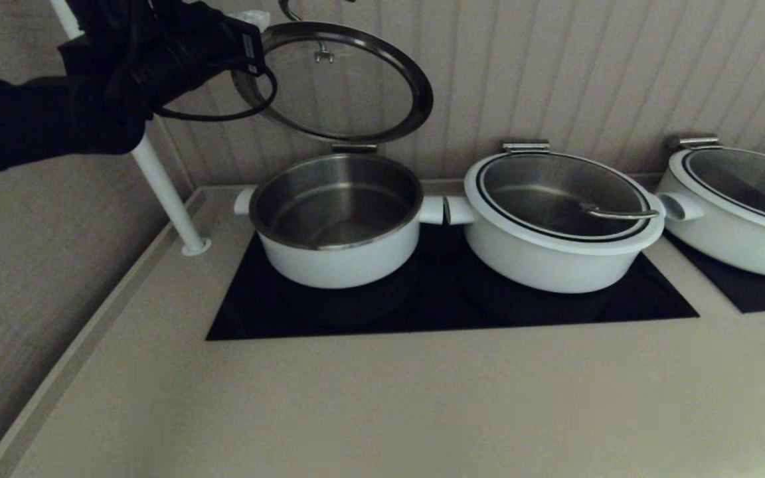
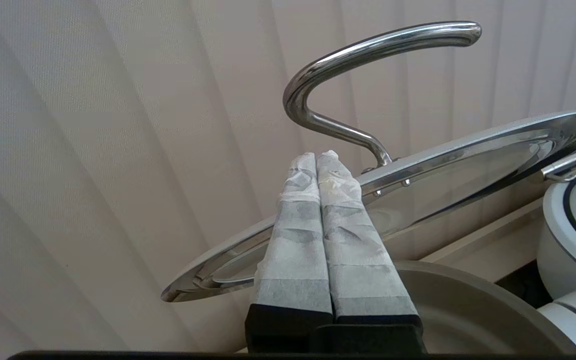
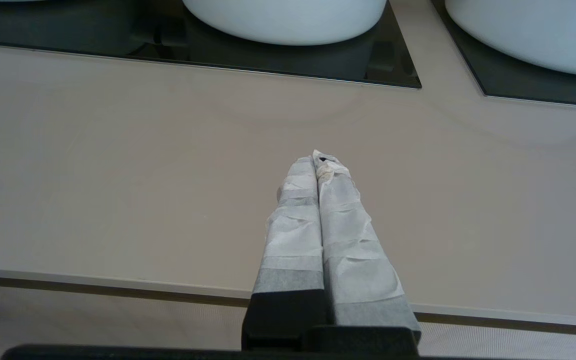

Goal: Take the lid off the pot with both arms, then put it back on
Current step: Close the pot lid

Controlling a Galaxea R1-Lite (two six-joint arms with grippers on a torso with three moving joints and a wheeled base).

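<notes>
Off to the left, the left arm reaches in high, its left claw [image 2: 316,160] up beside the raised lid [image 1: 342,83]. The lid stands tipped open on its hinge at the back of the pot [image 1: 336,219], leaning toward the wall, its glass facing the room and its steel handle [image 2: 368,60] curving away above the claw. The pot below it sits on the dark hob [image 1: 449,299] at the left end of the row, its steel inside bare. So the lifting part looks done — what is left, I judge, is bringing the lid back down onto the pot.

The left claw is clenched, its taped fingers [image 2: 298,235] pressed together with nothing between them; the tips lie against or just beside the lid's rim near the handle's foot, and I cannot tell whether they truly touch.

Further right stand two wider pots with lids down. The right claw [image 3: 320,160] hangs low over the bare bench [image 3: 118,175], also clenched on nothing — idle.
</notes>
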